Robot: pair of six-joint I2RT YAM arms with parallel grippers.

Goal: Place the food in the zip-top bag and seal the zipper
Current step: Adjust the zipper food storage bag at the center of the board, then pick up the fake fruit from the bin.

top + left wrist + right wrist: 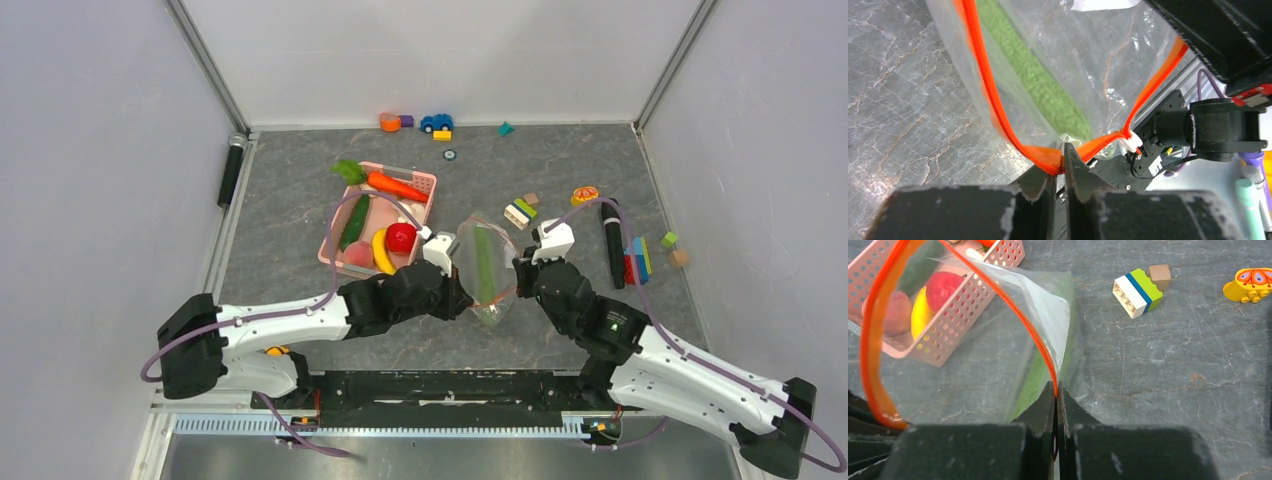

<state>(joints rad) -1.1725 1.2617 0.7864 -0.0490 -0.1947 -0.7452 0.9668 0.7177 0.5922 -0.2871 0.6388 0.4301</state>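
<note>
Grey marble bench (300,200): you've got L claw (1064,159) & R claw (1055,390) both pinched shut on zipper (983,85), zip-top bag (485,268) hanging btwn them w/ nothing inside, food in pink basket (425,185) nearer L arm.

My two arms (300,322) have white shells with black joints, purple cables (345,225) along them, and matte black fingers (1040,187) (edges scuffed pale).

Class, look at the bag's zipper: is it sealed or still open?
Open. The zipper gapes in a wide loop between both grippers, the left gripper and right gripper each pinching it.
</note>
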